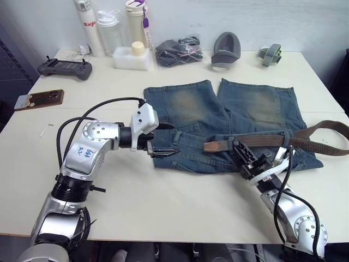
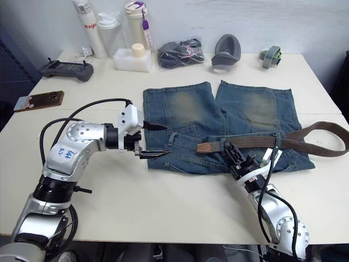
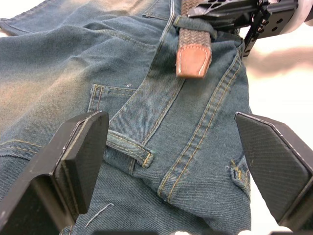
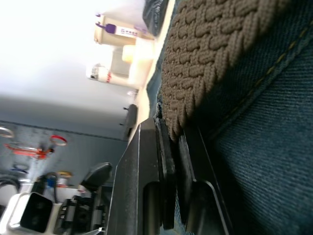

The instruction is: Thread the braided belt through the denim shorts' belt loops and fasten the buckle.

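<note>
Threading is under way. The braided belt [image 1: 283, 141] lies along the waistband of the denim shorts [image 1: 229, 117] at frame centre, its tan tip out past two belt loops [image 3: 195, 25] (others remain unthreaded). The right gripper [image 1: 244, 154] is clamped on the belt. The left gripper [image 1: 163, 139], fingers apart, hovers at the waistband's left end. Buckle not located; fastening remains.

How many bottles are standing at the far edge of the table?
3, in a row at the far edge, left of centre: a white bottle, a clear bottle beside it, and a cream bottle with a purple tag. None seems hidden.
</note>
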